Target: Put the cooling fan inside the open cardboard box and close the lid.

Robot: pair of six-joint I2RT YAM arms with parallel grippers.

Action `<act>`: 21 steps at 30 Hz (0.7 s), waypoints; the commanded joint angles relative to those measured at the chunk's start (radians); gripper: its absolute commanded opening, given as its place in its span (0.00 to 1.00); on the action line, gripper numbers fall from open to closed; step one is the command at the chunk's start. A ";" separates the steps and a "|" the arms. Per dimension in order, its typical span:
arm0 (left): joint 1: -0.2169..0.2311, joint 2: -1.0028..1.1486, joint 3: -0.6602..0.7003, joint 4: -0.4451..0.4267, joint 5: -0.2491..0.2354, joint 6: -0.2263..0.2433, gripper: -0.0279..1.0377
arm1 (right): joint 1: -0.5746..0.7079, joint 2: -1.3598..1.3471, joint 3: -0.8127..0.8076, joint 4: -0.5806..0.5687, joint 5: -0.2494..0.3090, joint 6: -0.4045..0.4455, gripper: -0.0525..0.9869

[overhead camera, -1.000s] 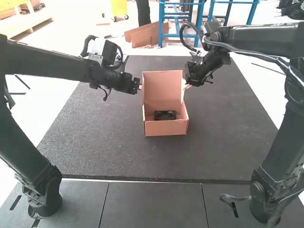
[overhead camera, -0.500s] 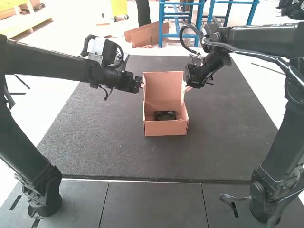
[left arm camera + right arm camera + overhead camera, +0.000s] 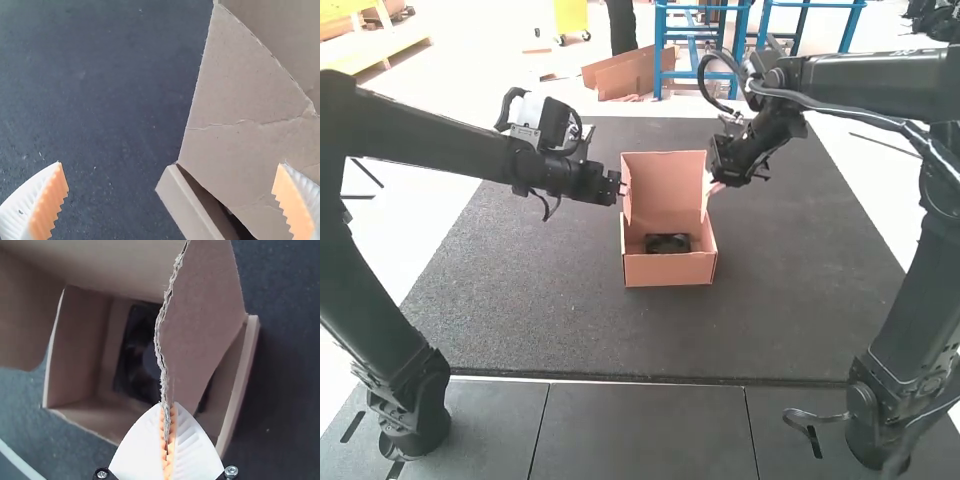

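Edging rightward since the earlier frames, the left gripper (image 3: pixel 616 187) is hovering wide open just beside the lid (image 3: pixel 663 185). Seen from its own wrist, the right gripper (image 3: pixel 166 425) is clamping the lid's side flap (image 3: pixel 200 335). The cooling fan (image 3: pixel 136 365) is lying, seemingly flat, inside the cardboard box (image 3: pixel 670 268), which is sitting near the middle of the mat (image 3: pixel 520 300).

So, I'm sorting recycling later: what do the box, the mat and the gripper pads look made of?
Box: corrugated cardboard, matte brown; the flap's torn edge shows the wavy core. Mat: dark, speckled and grainy, probably rubber or foam. Pads: orange, toothed, likely soft rubber or plastic; hard to say.
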 commanded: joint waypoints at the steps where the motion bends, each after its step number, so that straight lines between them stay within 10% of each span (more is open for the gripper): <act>1: -0.007 0.005 -0.003 0.016 0.025 -0.016 0.94 | 0.000 -0.038 -0.026 -0.010 -0.042 -0.018 0.04; 15: -0.007 0.002 -0.026 -0.004 0.037 -0.019 0.94 | 0.031 -0.069 -0.125 -0.015 -0.030 -0.052 0.04; 21: -0.014 -0.021 -0.038 -0.184 0.027 0.013 0.94 | 0.053 -0.069 -0.145 -0.023 0.033 -0.096 0.04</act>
